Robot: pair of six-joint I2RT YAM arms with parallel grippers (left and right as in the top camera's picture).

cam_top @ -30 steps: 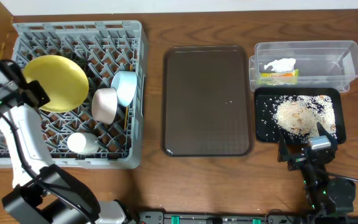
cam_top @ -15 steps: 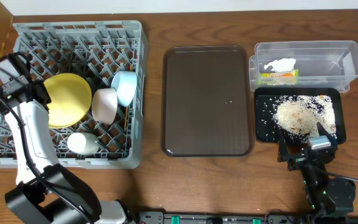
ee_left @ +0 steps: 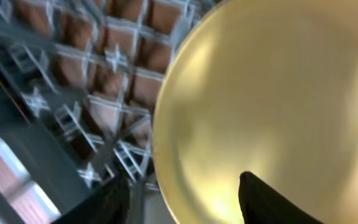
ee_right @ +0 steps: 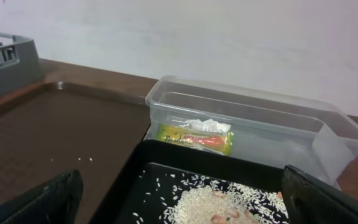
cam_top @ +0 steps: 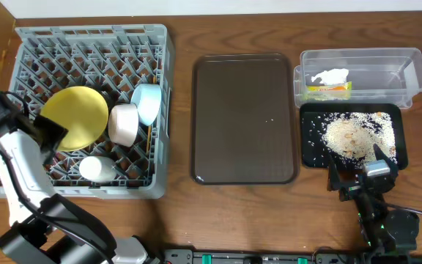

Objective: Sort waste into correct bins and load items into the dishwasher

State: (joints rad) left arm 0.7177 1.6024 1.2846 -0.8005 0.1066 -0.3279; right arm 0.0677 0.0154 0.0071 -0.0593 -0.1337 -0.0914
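Left gripper (ee_left: 184, 182): fingers spread. One dark finger stands in front of the face of the yellow plate (ee_left: 278, 93), the other off its rim, over the dish rack (ee_left: 114, 59). The gap is far wider than the rim and no pinch shows, so it reads as open with the plate free. Overhead, the plate leans among the pegs at centre-left of the rack, probably so the pegs prop it on edge. Just right of it are the white bowl (cam_top: 123, 123) and light blue bowl (cam_top: 147, 103), both tipped sideways. The small white cup (cam_top: 97, 169) sits lower, near the rack's bottom wall. Chopsticks: can't make out for sure.

Right gripper (ee_right: 179, 186): fingers wide, nothing between them, parked low at the lower edge of the black tray (cam_top: 310, 158), bottom right of frame. Rice scraps (cam_top: 350, 136) are heaped on that tray. The wrapper (cam_top: 328, 91) and tissue (cam_top: 330, 75) lie in the clear tub (cam_top: 412, 73) just above. A few stray grains lie on the brown serving tray (cam_top: 244, 117), centre. Sorting looks nearly done.
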